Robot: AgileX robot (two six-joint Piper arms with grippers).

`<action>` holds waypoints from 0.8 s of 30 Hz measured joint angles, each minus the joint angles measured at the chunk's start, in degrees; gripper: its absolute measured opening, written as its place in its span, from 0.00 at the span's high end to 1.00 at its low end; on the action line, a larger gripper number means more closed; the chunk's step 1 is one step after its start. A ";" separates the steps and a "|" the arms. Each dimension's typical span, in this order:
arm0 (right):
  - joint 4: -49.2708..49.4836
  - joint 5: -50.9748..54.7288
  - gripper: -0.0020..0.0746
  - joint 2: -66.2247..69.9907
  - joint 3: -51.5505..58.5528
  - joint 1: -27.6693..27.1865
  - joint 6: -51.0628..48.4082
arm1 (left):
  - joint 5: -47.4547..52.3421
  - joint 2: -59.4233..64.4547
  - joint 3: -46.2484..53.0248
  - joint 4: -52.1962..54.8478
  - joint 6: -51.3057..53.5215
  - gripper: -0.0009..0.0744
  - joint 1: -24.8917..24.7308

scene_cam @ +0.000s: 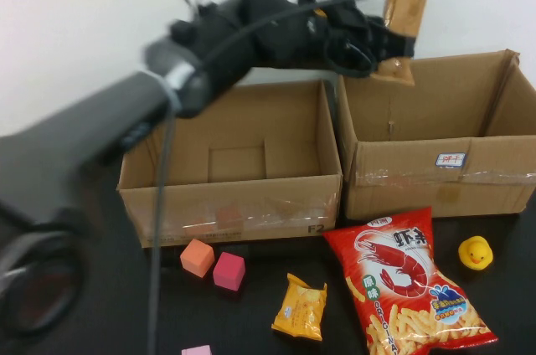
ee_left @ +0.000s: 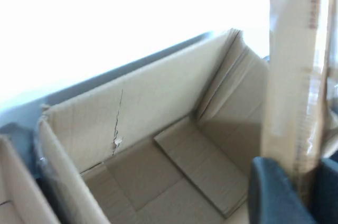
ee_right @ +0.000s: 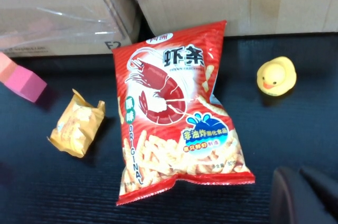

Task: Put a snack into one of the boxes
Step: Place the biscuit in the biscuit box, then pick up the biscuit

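Snack packet pinched in left gripper jaws, held above right box for dropping in; right gripper closed, empty, above counter.

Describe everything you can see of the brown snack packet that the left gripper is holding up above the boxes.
The brown snack packet is a long, flat, tan wrapper with a shiny look and crimped ends. It hangs roughly upright in the air, pinched at its lower part by the left gripper, whose dark fingers close on it. It sits above the rear left corner of the right-hand box, the one with the white-and-blue sticker, touching nothing else. Any print on it cannot be read.
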 joint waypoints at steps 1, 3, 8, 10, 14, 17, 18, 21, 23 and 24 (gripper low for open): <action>-0.01 0.00 0.97 0.00 0.00 0.00 -0.04 | 0.94 2.32 -1.97 -0.11 0.43 0.76 0.00; -0.01 -0.04 0.97 0.00 0.00 0.00 -0.61 | 3.41 5.94 -6.36 -0.19 0.95 0.58 0.00; -0.01 -0.04 0.97 0.00 0.00 0.00 -2.18 | 10.93 11.17 -14.06 2.97 3.13 0.20 0.00; -0.01 -0.04 0.97 0.00 0.00 0.00 -2.40 | 15.84 11.34 -16.83 7.43 2.40 0.26 0.00; -0.01 -0.04 0.97 0.00 0.00 0.00 -2.55 | 30.46 11.10 -25.10 18.93 -4.52 0.69 0.22; 0.11 -0.04 0.97 0.00 0.00 0.00 -2.67 | 41.99 10.00 -30.67 26.77 -7.95 0.88 0.42; 0.11 -0.04 0.97 0.00 0.00 0.00 -2.82 | 43.63 9.10 -31.13 28.87 -8.81 0.91 0.45; 0.11 -0.13 0.97 0.00 0.00 0.00 -5.08 | 47.97 5.82 -31.80 32.89 -11.12 0.96 0.66; 0.11 -0.13 0.97 0.00 0.00 0.00 -6.37 | 48.67 3.30 -32.03 34.87 -12.02 0.97 0.66; 0.11 -0.13 0.97 0.00 0.00 0.00 -6.63 | 48.95 2.25 -32.03 35.24 -12.25 0.97 0.66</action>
